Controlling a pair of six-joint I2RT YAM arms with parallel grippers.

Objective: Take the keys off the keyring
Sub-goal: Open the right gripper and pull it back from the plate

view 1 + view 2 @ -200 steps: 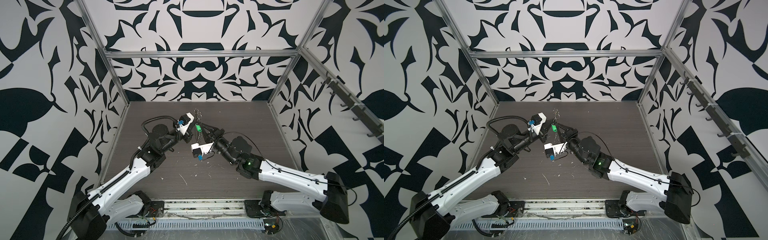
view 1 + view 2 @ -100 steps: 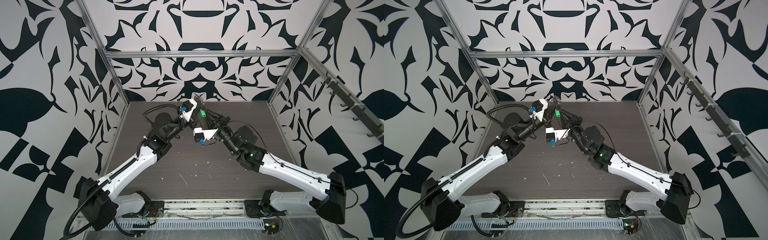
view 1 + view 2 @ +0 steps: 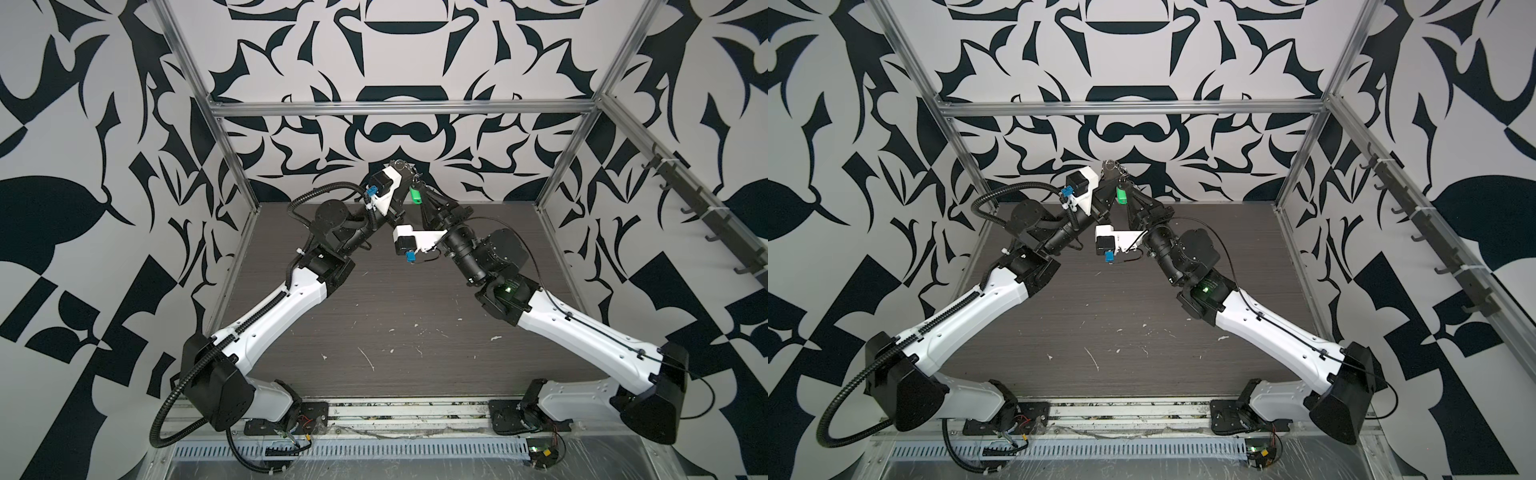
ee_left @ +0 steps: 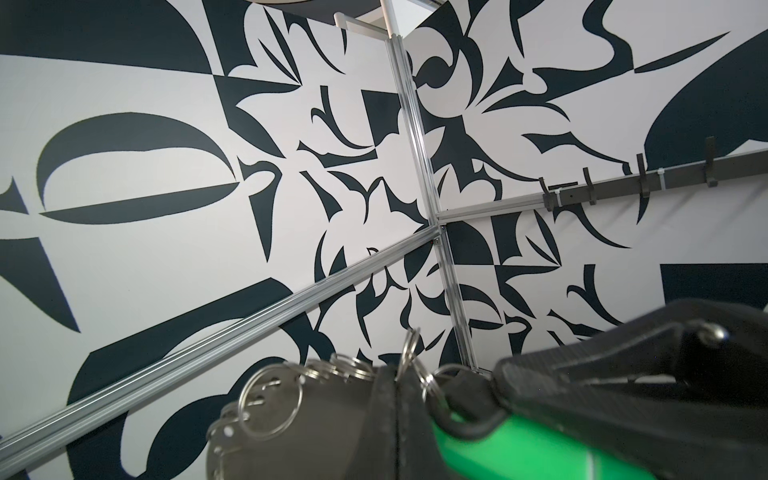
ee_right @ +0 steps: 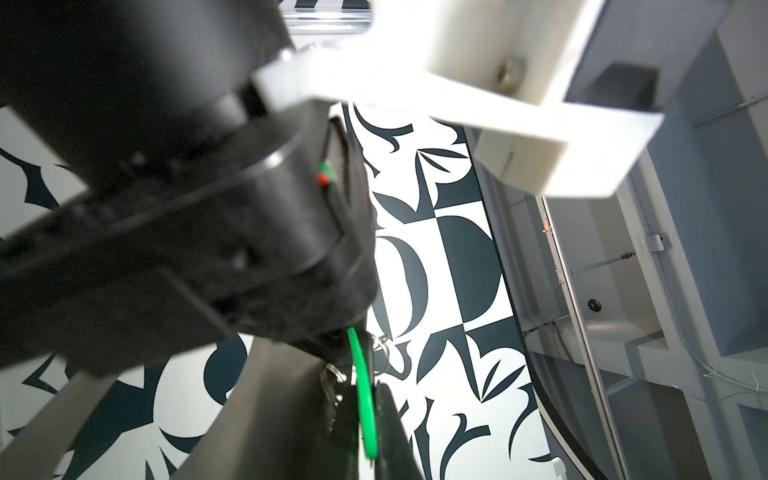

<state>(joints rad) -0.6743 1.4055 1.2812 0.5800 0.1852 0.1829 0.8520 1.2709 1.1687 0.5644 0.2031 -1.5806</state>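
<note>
**A:** Both arms are up at the top centre of the frame, high above the table (image 3: 395, 332). The left gripper (image 4: 397, 379) is pinched tight on the keyring (image 4: 326, 369), and the split rings fan out beside its fingers.

**B:** That's the anchor. With the loop held in the air, the green tag sits between the right gripper's fingers just below it.

**A:** The right gripper (image 3: 420, 186) reaches in from the right, fingers on either side of the tag.

**B:** Clamped or loose?

**A:** Can't tell. Its wrist view shows the tag edge-on between the fingers, with metal rings beside it.

**B:** The key looks linked to a ring, so I'd judge it's not off yet.

**A:** Agreed. It likely needs a firm hold on the tag, then a pull away from the left grip.
</note>
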